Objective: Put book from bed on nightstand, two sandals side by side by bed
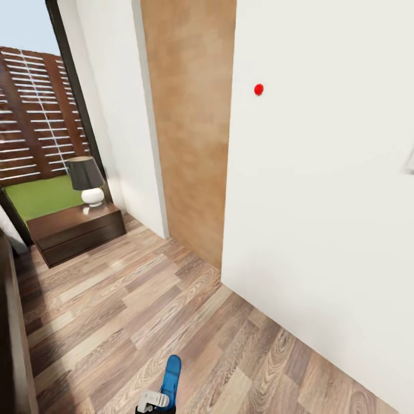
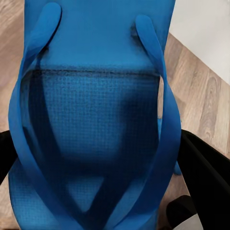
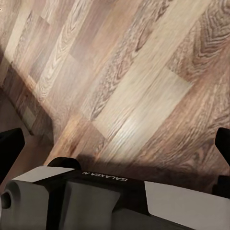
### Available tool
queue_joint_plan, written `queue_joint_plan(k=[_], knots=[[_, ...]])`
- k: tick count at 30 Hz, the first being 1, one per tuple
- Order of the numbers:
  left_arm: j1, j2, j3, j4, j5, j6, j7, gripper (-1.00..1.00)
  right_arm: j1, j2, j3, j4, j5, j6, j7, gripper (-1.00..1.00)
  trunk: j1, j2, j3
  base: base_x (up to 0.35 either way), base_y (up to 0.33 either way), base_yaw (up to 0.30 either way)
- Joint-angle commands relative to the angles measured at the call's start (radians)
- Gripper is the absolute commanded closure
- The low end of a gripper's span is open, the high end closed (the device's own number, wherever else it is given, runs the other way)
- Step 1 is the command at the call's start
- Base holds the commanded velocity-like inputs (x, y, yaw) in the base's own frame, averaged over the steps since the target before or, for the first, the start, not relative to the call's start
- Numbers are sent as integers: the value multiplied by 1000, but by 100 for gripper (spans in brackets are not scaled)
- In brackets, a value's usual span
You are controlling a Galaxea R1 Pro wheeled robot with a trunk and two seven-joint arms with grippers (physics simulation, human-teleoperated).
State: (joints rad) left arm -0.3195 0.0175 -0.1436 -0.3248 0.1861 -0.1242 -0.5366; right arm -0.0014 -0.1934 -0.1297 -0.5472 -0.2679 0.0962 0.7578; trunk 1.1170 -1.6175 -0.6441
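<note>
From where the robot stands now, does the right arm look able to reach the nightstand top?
Probably not. The nightstand sits far across the plank floor by the window, while the right gripper hangs open over bare floor near the robot.

floor: open | wall: blocks right | nightstand: far left

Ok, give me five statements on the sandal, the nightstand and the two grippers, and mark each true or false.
1. The left gripper holds a blue sandal. True.
2. A lamp with a dark shade stands on the nightstand. True.
3. The book lies on the nightstand. False: only the lamp stands on its top.
4. The right gripper holds the second sandal. False: its fingers stand apart over bare plank floor.
5. The wall bears a green dot. False: the dot is red.
</note>
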Motion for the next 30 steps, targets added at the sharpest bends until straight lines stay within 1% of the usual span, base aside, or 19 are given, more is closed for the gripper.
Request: queue_joint_plan(k=[1, 4, 10, 24, 30], knots=[[-1, 1, -8, 2, 9, -5, 0, 100, 0, 0, -2, 0, -10, 10, 5, -100, 0, 0, -1, 120, 0, 267], [-1, 1, -8, 2, 9, -5, 0, 100, 0, 0, -2, 0, -10, 10, 5, -100, 0, 0, -1, 234, 0, 111], [-1, 1, -8, 2, 9, -5, 0, 100, 0, 0, -2, 0, -10, 10, 5, -100, 0, 0, -1, 284, 0, 14], [-1, 1, -8, 2, 9, -5, 0, 100, 0, 1, -2, 0, -10, 10, 4, -100, 0, 0, -1, 34, 0, 0], [-1, 1, -8, 2, 9, -5, 0, 100, 0, 2, -2, 0, -10, 10, 3, -100, 0, 0, -1, 222, 54, 0]])
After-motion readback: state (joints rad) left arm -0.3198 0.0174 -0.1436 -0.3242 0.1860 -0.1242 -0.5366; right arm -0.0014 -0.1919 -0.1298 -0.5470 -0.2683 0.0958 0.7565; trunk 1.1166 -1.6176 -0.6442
